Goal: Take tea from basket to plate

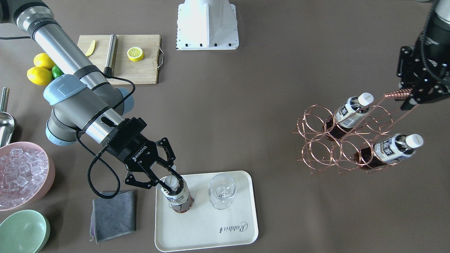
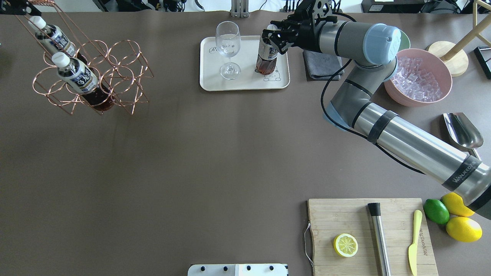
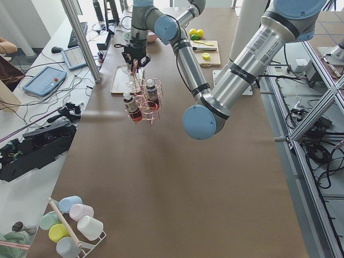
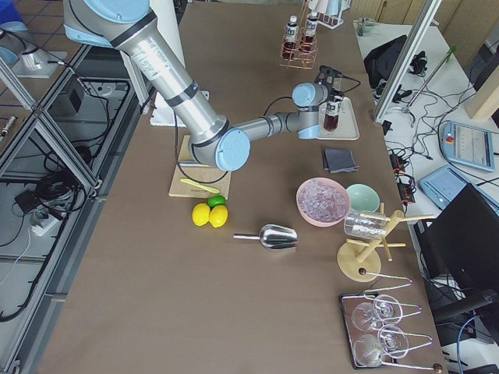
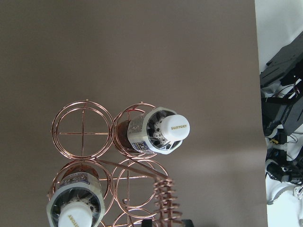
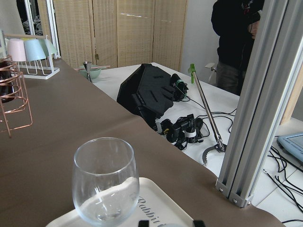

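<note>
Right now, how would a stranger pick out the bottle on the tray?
Look for the cream tray. On it stand a clear glass and the bottle, dark with a white cap. Only this bottle is out of the basket, its cap in the right gripper.

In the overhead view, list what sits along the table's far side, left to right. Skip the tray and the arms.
basket → glass → tea bottle → grey cloth → pink bowl of ice → wooden stand base
</note>
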Available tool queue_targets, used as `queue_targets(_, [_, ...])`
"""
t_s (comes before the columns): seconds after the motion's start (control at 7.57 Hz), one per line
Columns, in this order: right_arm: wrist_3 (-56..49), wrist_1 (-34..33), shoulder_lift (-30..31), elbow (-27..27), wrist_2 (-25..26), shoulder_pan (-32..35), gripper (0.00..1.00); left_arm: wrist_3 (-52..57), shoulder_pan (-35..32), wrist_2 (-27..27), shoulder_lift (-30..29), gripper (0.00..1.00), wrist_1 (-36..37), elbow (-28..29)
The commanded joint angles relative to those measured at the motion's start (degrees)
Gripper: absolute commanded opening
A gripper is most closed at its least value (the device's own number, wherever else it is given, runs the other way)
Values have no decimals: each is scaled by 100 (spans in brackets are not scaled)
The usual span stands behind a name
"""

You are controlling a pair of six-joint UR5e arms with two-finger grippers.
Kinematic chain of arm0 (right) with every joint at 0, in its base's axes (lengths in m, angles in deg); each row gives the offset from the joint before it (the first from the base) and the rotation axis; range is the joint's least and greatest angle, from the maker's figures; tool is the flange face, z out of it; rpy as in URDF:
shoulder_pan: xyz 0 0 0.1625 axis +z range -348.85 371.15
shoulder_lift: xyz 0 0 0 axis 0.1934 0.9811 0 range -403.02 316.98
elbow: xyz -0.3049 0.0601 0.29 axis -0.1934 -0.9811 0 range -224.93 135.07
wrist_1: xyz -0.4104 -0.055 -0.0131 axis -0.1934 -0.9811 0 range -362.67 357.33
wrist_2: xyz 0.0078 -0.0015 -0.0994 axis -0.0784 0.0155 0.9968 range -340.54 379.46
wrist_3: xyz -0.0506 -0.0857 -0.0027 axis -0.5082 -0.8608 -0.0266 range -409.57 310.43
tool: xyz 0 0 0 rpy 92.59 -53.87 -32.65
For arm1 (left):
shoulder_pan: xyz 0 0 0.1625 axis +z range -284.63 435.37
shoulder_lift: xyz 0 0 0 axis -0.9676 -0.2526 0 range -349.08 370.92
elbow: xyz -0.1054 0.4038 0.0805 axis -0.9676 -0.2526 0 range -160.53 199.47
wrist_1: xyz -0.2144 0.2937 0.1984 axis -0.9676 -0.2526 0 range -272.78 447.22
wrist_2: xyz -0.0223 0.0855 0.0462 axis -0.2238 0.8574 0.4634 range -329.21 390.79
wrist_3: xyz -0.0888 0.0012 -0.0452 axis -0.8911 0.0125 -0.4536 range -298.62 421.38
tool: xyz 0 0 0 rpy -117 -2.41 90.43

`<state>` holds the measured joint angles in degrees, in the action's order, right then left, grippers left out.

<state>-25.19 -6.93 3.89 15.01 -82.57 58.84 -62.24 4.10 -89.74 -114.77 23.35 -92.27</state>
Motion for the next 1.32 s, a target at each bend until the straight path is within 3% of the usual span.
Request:
queue_targets(0.0, [40, 22, 20, 8, 8, -32, 0, 951, -1166, -427, 132, 0, -615, 1228])
queue_targets(0.13, [66, 22, 29, 8, 17, -32, 57, 988, -1343, -419, 132, 0, -1114, 1825])
queue_targets(0.26, [154, 22, 29, 34, 9, -23, 100, 980, -1441, -419, 132, 0, -1737, 2475])
queue_targets(0.79, [251, 4, 38, 44, -87, 55, 100, 1225, -1626, -375, 132, 0, -3077, 3841])
queue_targets(1.06, [225, -685, 142, 296, -1145, 449, 100, 1279, -1609, -366, 132, 0, -3568, 4281])
queue_targets(1.19, [216, -1273, 483, 916, -1535, 617, 100, 1357, -1600, -358, 132, 0, -3719, 4431])
